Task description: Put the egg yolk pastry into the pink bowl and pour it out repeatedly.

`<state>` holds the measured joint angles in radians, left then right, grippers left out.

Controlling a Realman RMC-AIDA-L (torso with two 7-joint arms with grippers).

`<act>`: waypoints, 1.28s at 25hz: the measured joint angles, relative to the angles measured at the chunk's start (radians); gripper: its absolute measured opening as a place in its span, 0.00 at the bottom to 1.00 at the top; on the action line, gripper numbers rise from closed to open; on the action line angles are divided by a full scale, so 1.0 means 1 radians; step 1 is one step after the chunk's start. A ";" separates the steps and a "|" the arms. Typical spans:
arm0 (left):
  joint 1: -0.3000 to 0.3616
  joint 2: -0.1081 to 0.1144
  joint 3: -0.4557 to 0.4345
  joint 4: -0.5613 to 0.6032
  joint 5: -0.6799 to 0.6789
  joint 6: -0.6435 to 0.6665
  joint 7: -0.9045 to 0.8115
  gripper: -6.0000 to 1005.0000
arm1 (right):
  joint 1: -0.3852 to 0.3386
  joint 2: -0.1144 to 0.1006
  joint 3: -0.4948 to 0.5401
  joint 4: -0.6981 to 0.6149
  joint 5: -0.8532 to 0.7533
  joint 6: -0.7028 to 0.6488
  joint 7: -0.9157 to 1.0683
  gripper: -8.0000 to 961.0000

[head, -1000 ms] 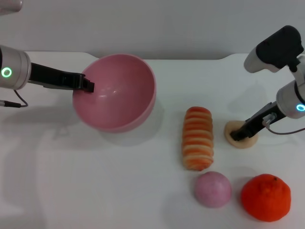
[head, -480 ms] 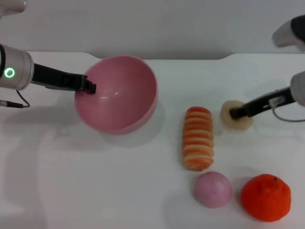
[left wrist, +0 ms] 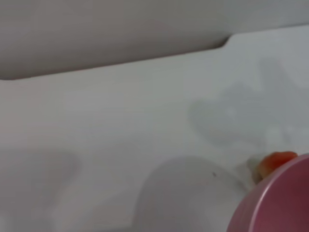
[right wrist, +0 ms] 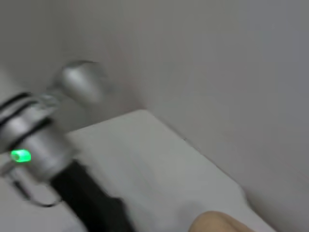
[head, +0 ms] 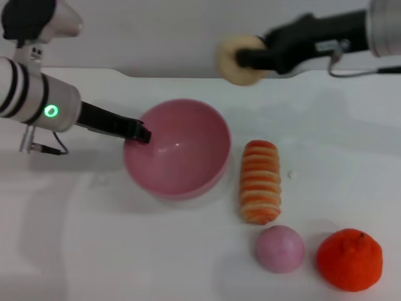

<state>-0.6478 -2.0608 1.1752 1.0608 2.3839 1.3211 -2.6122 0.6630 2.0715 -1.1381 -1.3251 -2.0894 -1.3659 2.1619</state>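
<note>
In the head view the pink bowl [head: 178, 150] sits near the table's middle, tilted a little, with my left gripper [head: 141, 132] shut on its left rim. A slice of the bowl [left wrist: 280, 203] also shows in the left wrist view. My right gripper [head: 243, 59] is high above the table, up and to the right of the bowl, shut on the egg yolk pastry [head: 233, 61], a pale beige round bun. The pastry's edge [right wrist: 222, 223] shows in the right wrist view, with my left arm [right wrist: 34, 145] farther off.
An orange-striped bread roll [head: 260, 182] lies right of the bowl. A small pink ball [head: 280, 248] and an orange [head: 349, 259] sit near the front right. The table's back edge [head: 125, 72] runs behind the bowl.
My right gripper lifted the pastry off the table and carried it up and left toward the bowl. My left gripper shifted the bowl rightward and nearer.
</note>
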 joint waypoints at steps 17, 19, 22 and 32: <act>-0.044 -0.007 0.059 -0.007 -0.003 -0.039 -0.023 0.01 | 0.071 0.004 -0.305 0.035 -0.080 0.012 -0.019 0.42; -0.040 -0.006 0.055 -0.007 -0.003 -0.045 -0.023 0.01 | 0.060 0.005 -0.294 0.017 -0.080 0.012 -0.018 0.52; -0.023 -0.004 0.052 0.007 -0.004 -0.075 -0.016 0.01 | 0.028 0.007 -0.237 -0.012 -0.087 0.038 0.005 0.58; 0.320 0.001 0.293 0.320 -0.105 -0.588 0.192 0.01 | -0.127 0.007 0.094 0.092 -0.049 0.132 0.027 0.62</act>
<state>-0.3274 -2.0594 1.4679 1.3806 2.2789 0.7329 -2.4202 0.5365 2.0784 -1.0440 -1.2326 -2.1384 -1.2339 2.1891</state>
